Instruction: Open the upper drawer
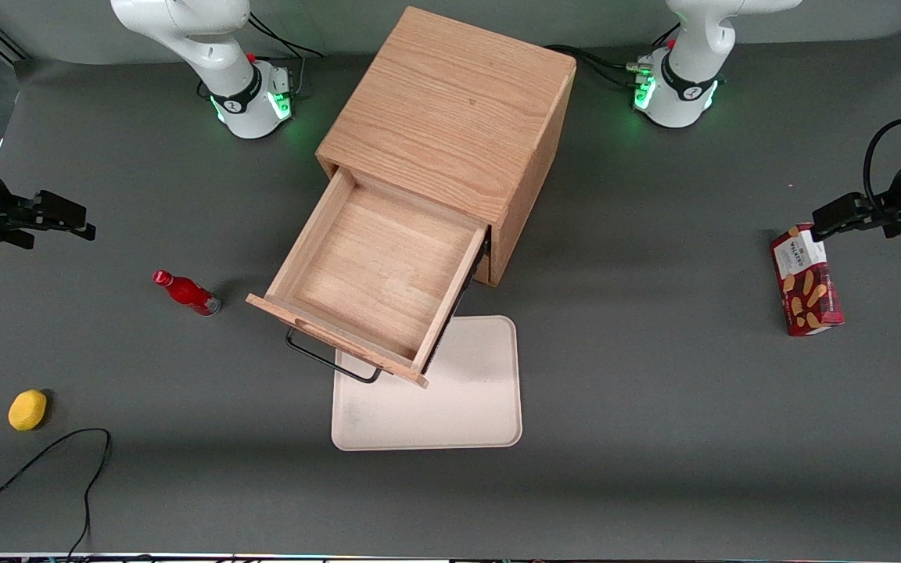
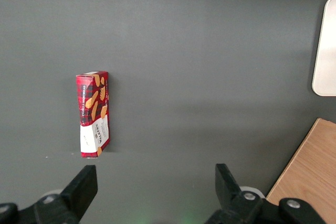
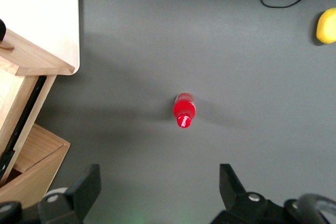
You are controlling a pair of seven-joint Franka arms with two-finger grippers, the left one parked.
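The oak cabinet (image 1: 450,117) stands mid-table. Its upper drawer (image 1: 376,270) is pulled well out, showing a shallow, empty wooden box. The thin black wire handle (image 1: 329,360) hangs on the drawer's front, over the edge of a tray. One corner of the drawer front (image 3: 37,59) shows in the right wrist view. The lower drawer is hidden under the upper one. My gripper (image 1: 79,220) hovers toward the working arm's end of the table, well apart from the drawer. It is open and empty (image 3: 158,182), with a red bottle on the table below it.
A red bottle (image 1: 187,292) (image 3: 184,111) stands between my gripper and the cabinet. A yellow lemon (image 1: 27,410) and a black cable (image 1: 44,461) lie nearer the front camera. A beige tray (image 1: 466,391) lies in front of the cabinet. A red biscuit box (image 1: 806,281) lies toward the parked arm's end.
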